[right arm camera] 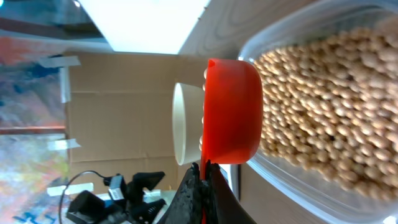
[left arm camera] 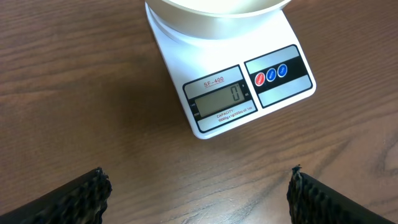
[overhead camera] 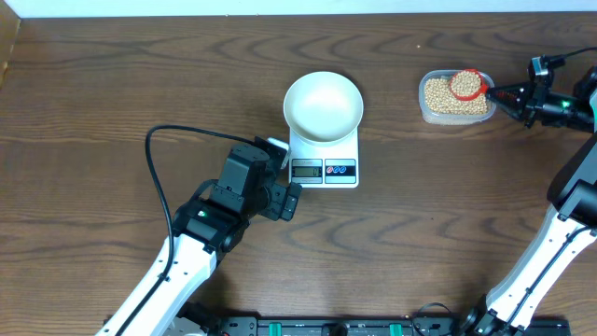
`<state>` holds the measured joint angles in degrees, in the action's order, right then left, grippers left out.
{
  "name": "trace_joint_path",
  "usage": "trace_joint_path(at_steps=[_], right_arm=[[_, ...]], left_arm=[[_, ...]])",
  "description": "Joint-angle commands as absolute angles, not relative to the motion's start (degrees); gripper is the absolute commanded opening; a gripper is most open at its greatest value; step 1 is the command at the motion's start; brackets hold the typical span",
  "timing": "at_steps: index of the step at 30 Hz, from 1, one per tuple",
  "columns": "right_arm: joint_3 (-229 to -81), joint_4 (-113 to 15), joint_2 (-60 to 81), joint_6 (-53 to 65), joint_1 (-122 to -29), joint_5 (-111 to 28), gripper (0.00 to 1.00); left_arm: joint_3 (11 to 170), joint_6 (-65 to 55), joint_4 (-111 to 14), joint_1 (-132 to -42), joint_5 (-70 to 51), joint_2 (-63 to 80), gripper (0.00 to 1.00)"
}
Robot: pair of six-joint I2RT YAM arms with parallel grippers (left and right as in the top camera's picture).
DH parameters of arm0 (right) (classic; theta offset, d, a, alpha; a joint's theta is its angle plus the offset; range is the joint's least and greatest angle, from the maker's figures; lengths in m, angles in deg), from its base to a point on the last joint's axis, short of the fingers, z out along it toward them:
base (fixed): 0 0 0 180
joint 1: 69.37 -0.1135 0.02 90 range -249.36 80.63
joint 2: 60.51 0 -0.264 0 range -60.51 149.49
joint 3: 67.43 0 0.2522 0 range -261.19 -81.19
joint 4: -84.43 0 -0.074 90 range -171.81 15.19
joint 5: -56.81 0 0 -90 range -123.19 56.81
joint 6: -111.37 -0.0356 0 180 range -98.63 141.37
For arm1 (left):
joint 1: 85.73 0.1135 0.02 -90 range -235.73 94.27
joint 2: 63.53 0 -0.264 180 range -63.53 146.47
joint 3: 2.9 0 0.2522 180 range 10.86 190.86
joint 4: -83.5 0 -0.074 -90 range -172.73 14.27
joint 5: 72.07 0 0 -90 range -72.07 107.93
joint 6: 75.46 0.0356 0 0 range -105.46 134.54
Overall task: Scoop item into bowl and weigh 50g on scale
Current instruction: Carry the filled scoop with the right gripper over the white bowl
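Note:
The white bowl (overhead camera: 323, 105) sits on the white scale (overhead camera: 325, 168) at the table's middle; it looks empty. In the left wrist view the scale (left arm camera: 236, 93) reads 0 and the bowl's (left arm camera: 217, 12) underside shows at the top. The beige beans (overhead camera: 446, 97) fill a clear tub (overhead camera: 429, 110) at the right. My right gripper (overhead camera: 511, 95) is shut on the handle of a red scoop (overhead camera: 467, 84) heaped with beans, held over the tub; it shows in the right wrist view (right arm camera: 231, 112) with the gripper (right arm camera: 203, 177) and beans (right arm camera: 336, 112). My left gripper (left arm camera: 199, 193) is open and empty before the scale.
A black cable (overhead camera: 168, 159) loops over the table left of the left arm. The table's far edge runs along the top of the overhead view.

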<state>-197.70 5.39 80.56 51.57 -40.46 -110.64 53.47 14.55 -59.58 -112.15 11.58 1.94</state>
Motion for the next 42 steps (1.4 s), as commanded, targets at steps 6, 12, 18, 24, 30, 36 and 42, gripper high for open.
trace_joint_path(at_steps=[6, 12, 18, 24, 30, 36, 42], right_arm=[[-197.79, 5.33, 80.98, 53.16, -43.15, -122.72, 0.01], [-199.14, 5.43, 80.8, 53.14, -46.58, -122.72, 0.01], [-202.2, 5.5, 80.59, 51.15, -50.58, -122.72, 0.01], [-206.99, 5.48, 80.59, 48.79, -55.5, -122.7, 0.01], [-211.45, 5.43, 80.59, 45.82, -61.0, -122.7, 0.01], [-212.67, 5.37, 80.59, 44.97, -66.73, -122.66, 0.01], [-212.67, 4.91, 80.59, 44.92, -70.38, -116.47, 0.01]], left_arm=[[53.84, 14.73, -59.45, -112.21, 11.04, 1.72, 0.93], [53.84, 14.73, -59.45, -112.21, 11.04, 1.72, 0.93], [53.84, 14.73, -59.45, -112.21, 11.04, 1.72, 0.93], [53.84, 14.73, -59.45, -112.21, 11.04, 1.72, 0.93], [53.84, 14.73, -59.45, -112.21, 11.04, 1.72, 0.93], [53.84, 14.73, -59.45, -112.21, 11.04, 1.72, 0.93], [53.84, 14.73, -59.45, -112.21, 11.04, 1.72, 0.93]])
